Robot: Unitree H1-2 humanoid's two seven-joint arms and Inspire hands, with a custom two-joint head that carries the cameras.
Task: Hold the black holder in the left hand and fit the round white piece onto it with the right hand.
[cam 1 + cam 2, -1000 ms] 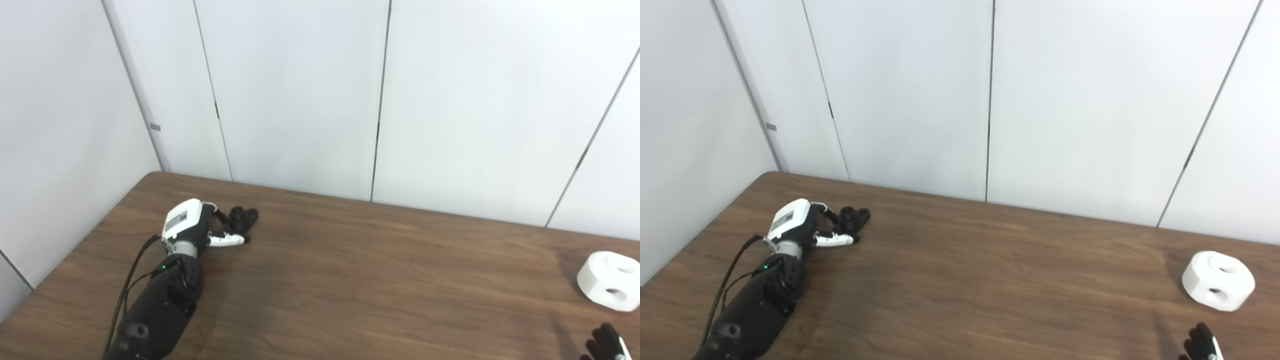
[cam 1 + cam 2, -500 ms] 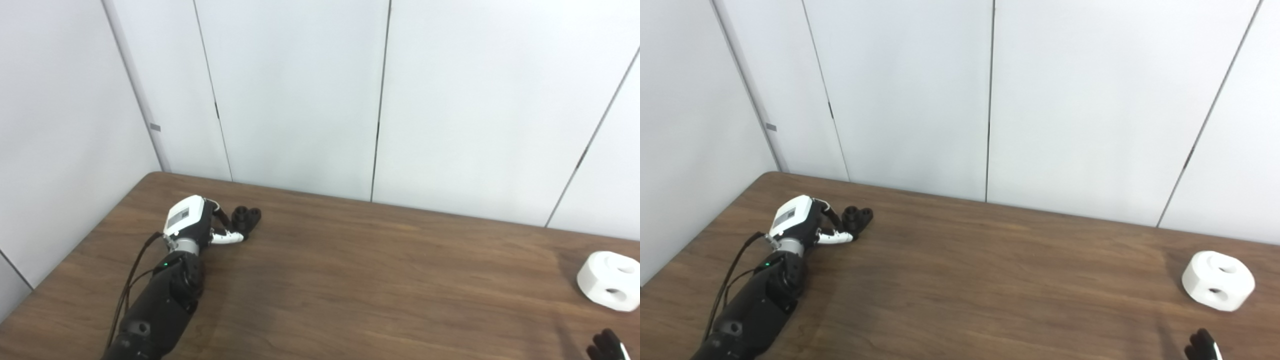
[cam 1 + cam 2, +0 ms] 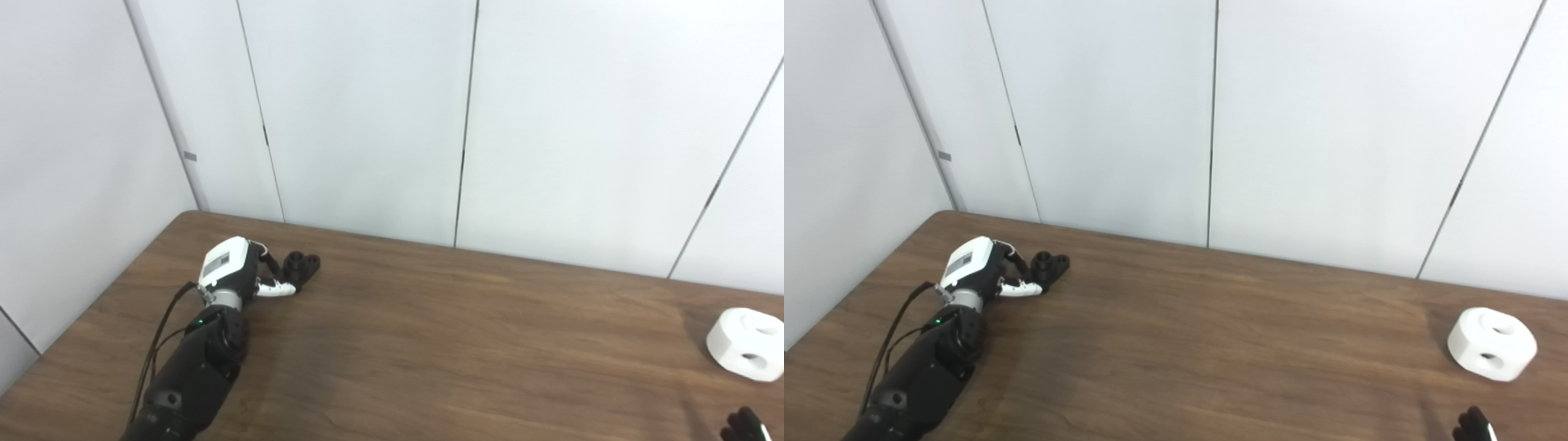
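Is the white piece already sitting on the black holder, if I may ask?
No, the white piece lies at the table's right end, far from the holder at the left.

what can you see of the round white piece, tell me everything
The white piece is a thick, round, puck-like block, matte white and plastic-looking, with softened edges. One round hole shows in its top face and another in the side wall facing the camera. It lies flat on the brown wooden table, near the right end. Only the table touches it. The right hand is barely in view at the bottom edge, nearer the camera and clear of it. The left eye view crops its right edge.
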